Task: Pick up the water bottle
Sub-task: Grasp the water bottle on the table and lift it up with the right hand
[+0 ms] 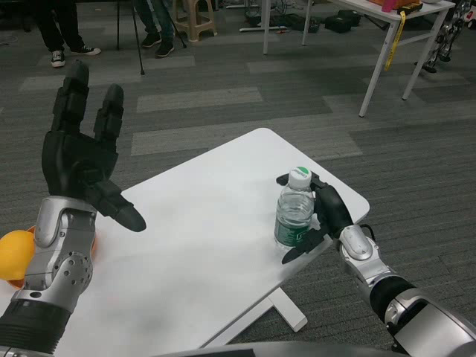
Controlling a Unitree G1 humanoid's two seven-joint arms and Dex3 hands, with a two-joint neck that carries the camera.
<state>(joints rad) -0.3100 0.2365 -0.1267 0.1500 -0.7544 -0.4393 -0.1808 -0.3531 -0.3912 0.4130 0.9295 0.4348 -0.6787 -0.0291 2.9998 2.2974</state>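
Head view shows you the right hand's fingers (297, 253) wrapped around the water bottle (294, 210), which stands upright near the desk's (208, 223) right edge, right of center in the frame. Your left hand (82, 156) hovers at left, fingers spread and holding nothing.

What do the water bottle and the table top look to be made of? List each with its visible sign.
Water bottle: clear, glossy plastic by the look, since the table shows through it; white cap, green label.
Table top: smooth white board with a matte sheen, probably laminate or painted wood; the picture leaves that open.
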